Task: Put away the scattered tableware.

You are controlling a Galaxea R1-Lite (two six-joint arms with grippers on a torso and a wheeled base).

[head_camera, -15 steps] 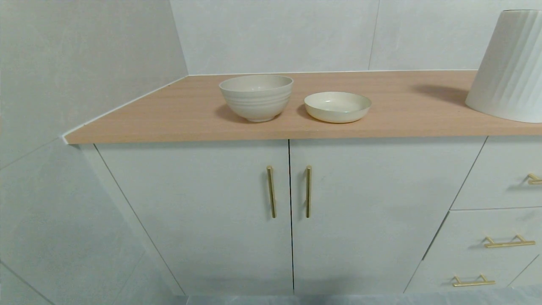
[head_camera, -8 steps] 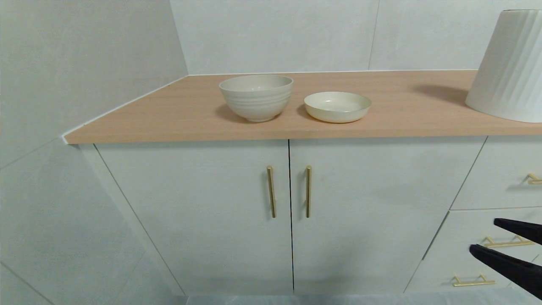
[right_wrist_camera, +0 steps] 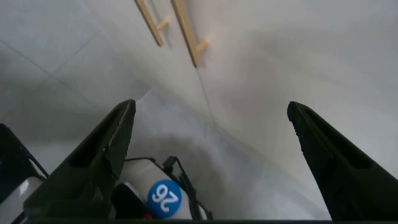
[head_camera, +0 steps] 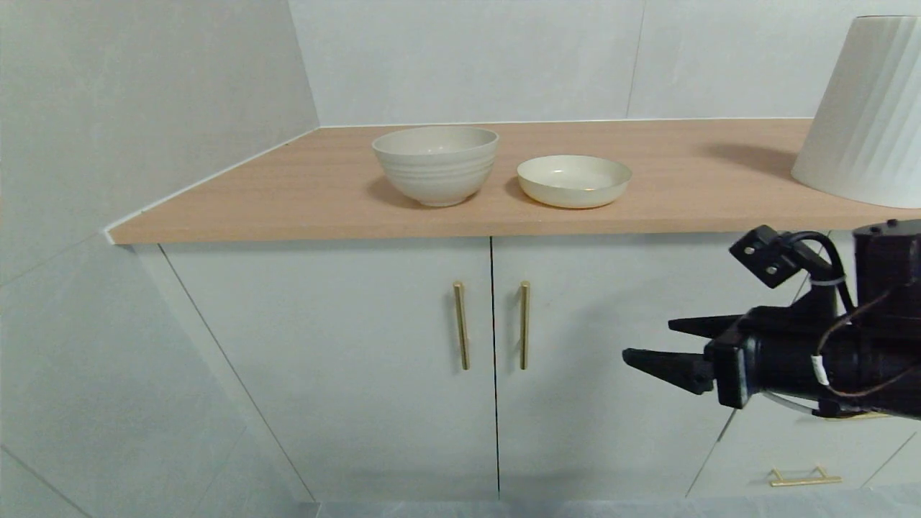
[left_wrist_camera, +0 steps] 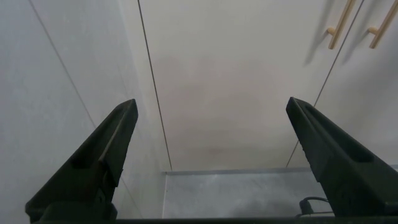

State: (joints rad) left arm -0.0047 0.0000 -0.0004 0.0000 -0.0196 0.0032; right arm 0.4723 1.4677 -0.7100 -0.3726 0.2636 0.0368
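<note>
My right end effector [head_camera: 651, 342] is empty, its two black fingers spread wide and pointing toward my left. It hangs in front of the right-hand cabinet door [head_camera: 619, 360], below the bench's front edge and about level with the two brass door handles [head_camera: 460, 325], but well apart from them. A second ago it was outside my head view. Half a second ago only its fingertips showed, low at the right edge over the drawers [head_camera: 799, 446]. Since then it has risen and swung inward across the drawer fronts.

My left end effector [left_wrist_camera: 211, 102] is also empty and spread wide. It is low before the left-hand cabinet door [left_wrist_camera: 236, 93], near the floor [left_wrist_camera: 230, 193].

On the bench [head_camera: 288, 201] above the doors, the tableware has not moved. The deep bowl [head_camera: 435, 164] stands upright nearer the front edge than the back wall, toward the left end. The shallow dish [head_camera: 573, 180] sits just beside it on my right, with a narrow gap between them, a little nearer the front edge. Both are empty as far as I can see. A tall white ribbed shade [head_camera: 863, 115] stands at the bench's right end, well apart from the dish.
</note>
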